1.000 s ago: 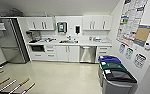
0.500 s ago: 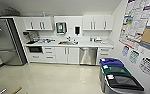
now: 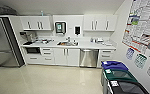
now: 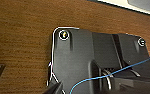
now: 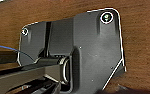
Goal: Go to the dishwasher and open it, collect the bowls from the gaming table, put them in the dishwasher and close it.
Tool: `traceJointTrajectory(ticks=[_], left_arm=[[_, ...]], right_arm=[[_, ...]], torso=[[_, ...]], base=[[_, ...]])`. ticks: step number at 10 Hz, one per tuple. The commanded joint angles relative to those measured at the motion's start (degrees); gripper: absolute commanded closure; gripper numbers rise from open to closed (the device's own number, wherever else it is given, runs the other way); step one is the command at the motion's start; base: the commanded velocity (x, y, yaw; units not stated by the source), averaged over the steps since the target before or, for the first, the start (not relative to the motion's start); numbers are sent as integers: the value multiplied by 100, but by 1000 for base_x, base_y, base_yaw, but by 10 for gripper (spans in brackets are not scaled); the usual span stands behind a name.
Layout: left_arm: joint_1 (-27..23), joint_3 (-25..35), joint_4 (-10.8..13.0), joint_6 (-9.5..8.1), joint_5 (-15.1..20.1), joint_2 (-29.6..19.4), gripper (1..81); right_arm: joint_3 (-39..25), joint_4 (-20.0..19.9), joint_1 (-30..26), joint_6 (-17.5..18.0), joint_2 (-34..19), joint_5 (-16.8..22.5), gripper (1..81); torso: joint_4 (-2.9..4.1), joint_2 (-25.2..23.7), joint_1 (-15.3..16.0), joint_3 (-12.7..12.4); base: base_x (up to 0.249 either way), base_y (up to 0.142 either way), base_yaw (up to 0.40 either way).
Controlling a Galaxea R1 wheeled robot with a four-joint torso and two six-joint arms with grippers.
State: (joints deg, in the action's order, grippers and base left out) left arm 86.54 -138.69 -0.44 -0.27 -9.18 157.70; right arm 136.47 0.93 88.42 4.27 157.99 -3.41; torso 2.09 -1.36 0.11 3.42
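The kitchenette is evenly and brightly lit from overhead, with a soft sheen on the pale floor and on the steel dishwasher. The head view is soft, its edges bowed by the wide lens; both wrist views are dimmer and blurred

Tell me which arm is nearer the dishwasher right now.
Right, probably, and only slightly. The dishwasher stands far ahead across the floor, a little right of the head view's middle, so both arms are well away from it. Each wrist camera faces brown wood grain.
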Motion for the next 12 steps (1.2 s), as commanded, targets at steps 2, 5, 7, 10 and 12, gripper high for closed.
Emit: traceJointTrajectory(ticks=[2,5,7,10,12], left_arm=[[-238,53,-26,-8,276,-27,10],[-238,53,-26,-8,276,-1,10],[-229,61,-26,-8,276,8,10],[-230,61,-18,-8,259,25,10],[-230,61,-26,-8,259,25,10]], right_arm=[[-228,48,-214,-14,-98,315,10],[-228,57,-214,-14,-90,324,10],[-228,48,-223,-14,-90,315,10],[-245,48,-214,-14,-81,315,10],[-289,48,-232,-14,-81,315,10]], torso=[[0,2,2,0],[0,2,-2,-2],[0,2,0,0],[0,2,-2,-2],[0,2,-4,-2]], base=[[216,0,0],[167,0,0],[160,0,0],[167,0,0],[185,0,0]])
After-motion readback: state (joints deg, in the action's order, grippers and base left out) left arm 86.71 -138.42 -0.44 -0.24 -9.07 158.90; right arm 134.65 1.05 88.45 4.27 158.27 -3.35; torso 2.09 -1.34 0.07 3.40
